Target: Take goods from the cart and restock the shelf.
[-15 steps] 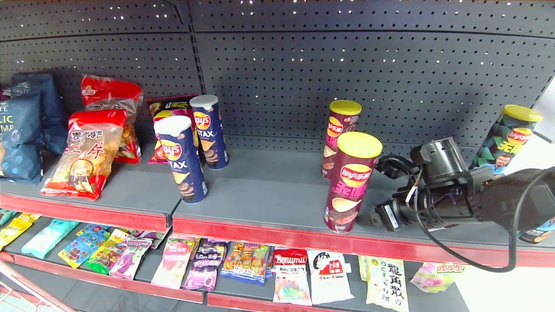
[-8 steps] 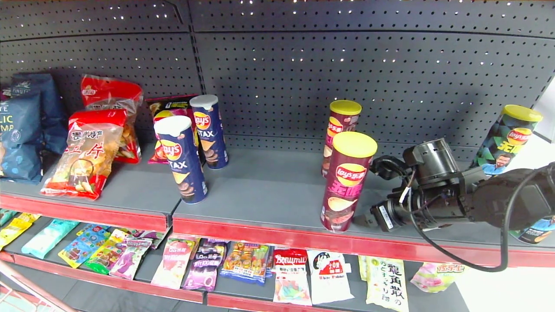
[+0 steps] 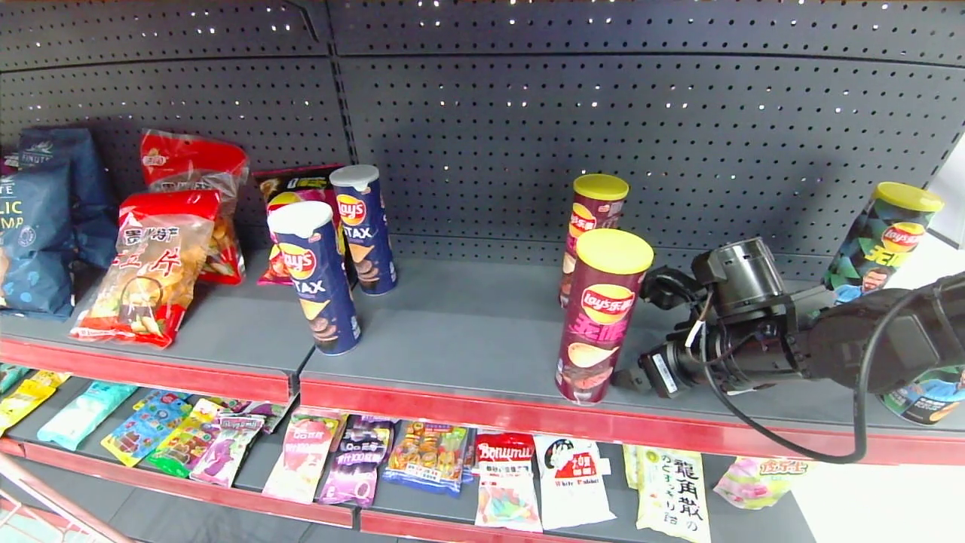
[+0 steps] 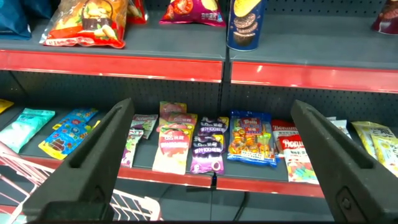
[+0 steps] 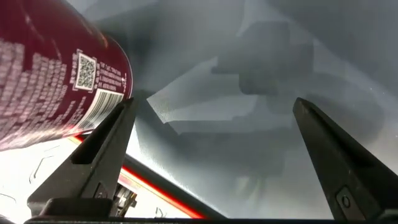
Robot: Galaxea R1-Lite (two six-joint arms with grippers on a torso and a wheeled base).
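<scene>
Right wrist view: right claw (image 5: 211, 124) released, spread wide, dark red can (image 5: 56, 68) just beside one finger
Left wrist view: left claw (image 4: 211, 143) also spread, empty, facing lower snack packets (image 4: 249, 140)
Head view: can upright at front edge of shelf (image 3: 452, 332)

At the shelf's (image 3: 467, 332) right end the right arm (image 3: 867, 347) covers most of a can (image 3: 927, 400), perhaps green-patterned; the blue bags (image 3: 38, 226) at the left end are cut by the picture's edge
</scene>
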